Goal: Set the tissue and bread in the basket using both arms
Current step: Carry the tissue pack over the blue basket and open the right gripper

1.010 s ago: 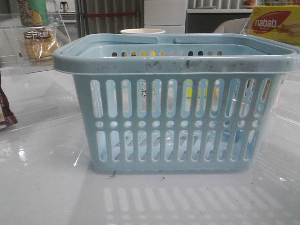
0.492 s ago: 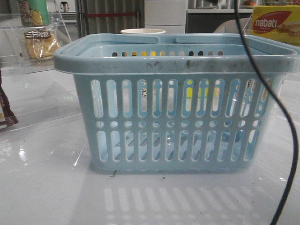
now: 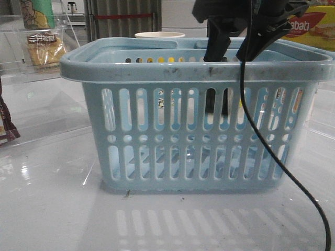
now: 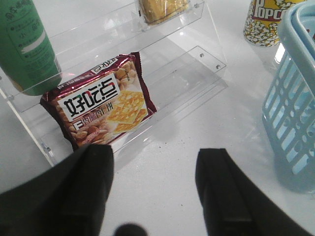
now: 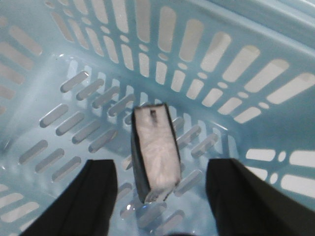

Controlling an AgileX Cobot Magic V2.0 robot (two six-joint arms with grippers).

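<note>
The pale-blue basket (image 3: 193, 70) stands mid-table. My right gripper (image 3: 234, 49) hangs over its right part, fingers spread and open. Below it, inside the basket (image 5: 221, 29), the tissue (image 5: 155, 150) is a small dark-sided pack with a whitish face; it is free of both fingers. The bread (image 3: 46, 48) sits in its clear wrapper on the acrylic shelf at far left, also seen at the frame edge (image 4: 162, 7). My left gripper (image 4: 155, 191) is open and empty over bare table beside the basket (image 4: 295, 98).
A maroon snack bag (image 4: 101, 108) leans on the clear acrylic shelf (image 4: 197, 54), with a green bottle (image 4: 24, 44) above it. A popcorn cup (image 4: 266, 22) stands by the basket. The nabati box (image 3: 316, 26) is at back right. A black cable (image 3: 261, 151) hangs before the basket.
My right arm and its cable have come into the front view above the basket. A dark finger of my right gripper now shows behind the slots where yellow showed before.
</note>
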